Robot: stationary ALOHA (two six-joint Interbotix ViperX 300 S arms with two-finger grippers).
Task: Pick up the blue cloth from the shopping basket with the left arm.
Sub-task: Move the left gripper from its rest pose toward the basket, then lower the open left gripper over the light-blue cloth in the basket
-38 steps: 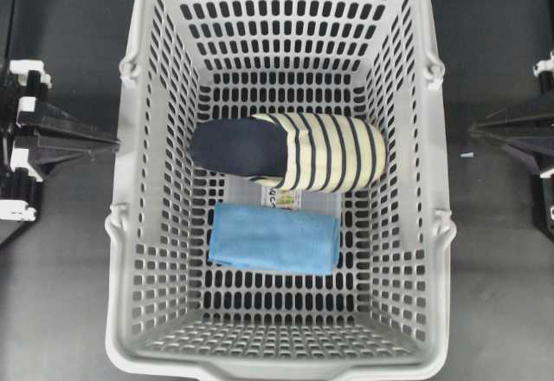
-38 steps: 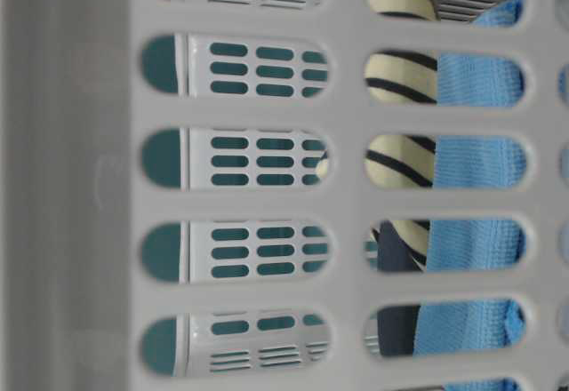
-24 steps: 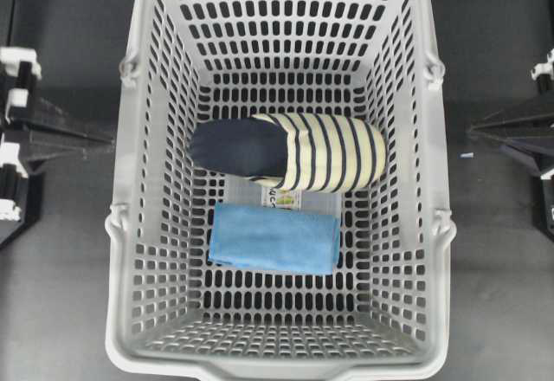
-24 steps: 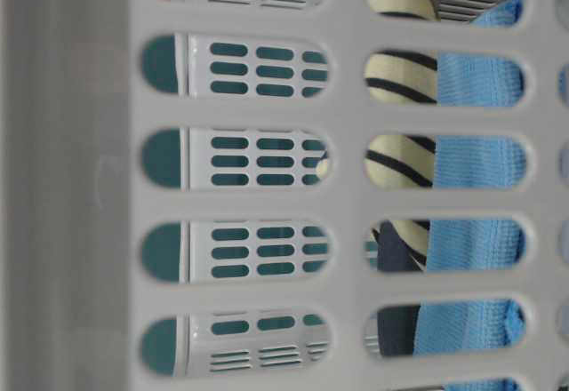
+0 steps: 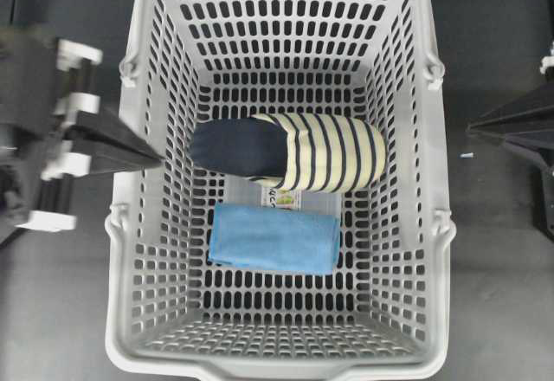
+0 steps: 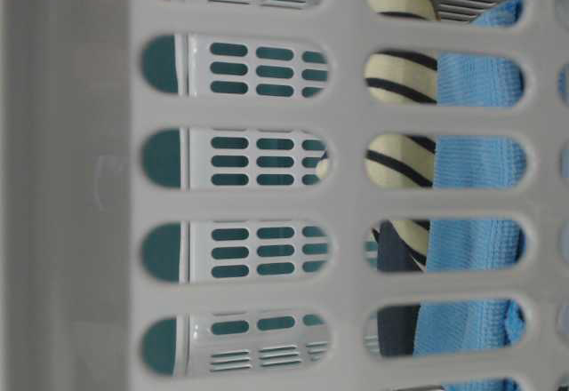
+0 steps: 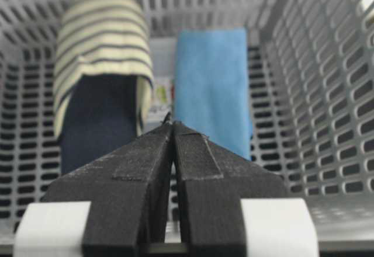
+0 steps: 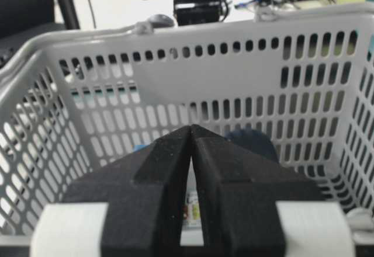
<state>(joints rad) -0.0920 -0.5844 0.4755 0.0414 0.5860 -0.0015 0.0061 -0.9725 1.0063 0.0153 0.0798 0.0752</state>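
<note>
The blue cloth (image 5: 273,239) lies folded flat on the floor of the grey shopping basket (image 5: 277,368), just in front of the striped slipper (image 5: 290,151). My left gripper (image 5: 160,154) is shut and empty, its tip over the basket's left wall, level with the slipper. In the left wrist view the shut tips (image 7: 171,121) point between the slipper (image 7: 102,47) and the cloth (image 7: 211,82), well above both. My right gripper (image 5: 472,127) is shut and empty outside the basket's right rim. The cloth also shows through the wall slots in the table-level view (image 6: 471,164).
A white printed label (image 5: 281,197) lies on the basket floor between slipper and cloth. The basket's high slotted walls (image 7: 327,93) enclose both items. In the right wrist view the gripper (image 8: 191,127) is above the near rim, facing the far wall (image 8: 234,87).
My left arm has moved right, from beside the basket to its left wall, and looks larger. The right arm has turned slightly; the cloth and slipper have not moved.
</note>
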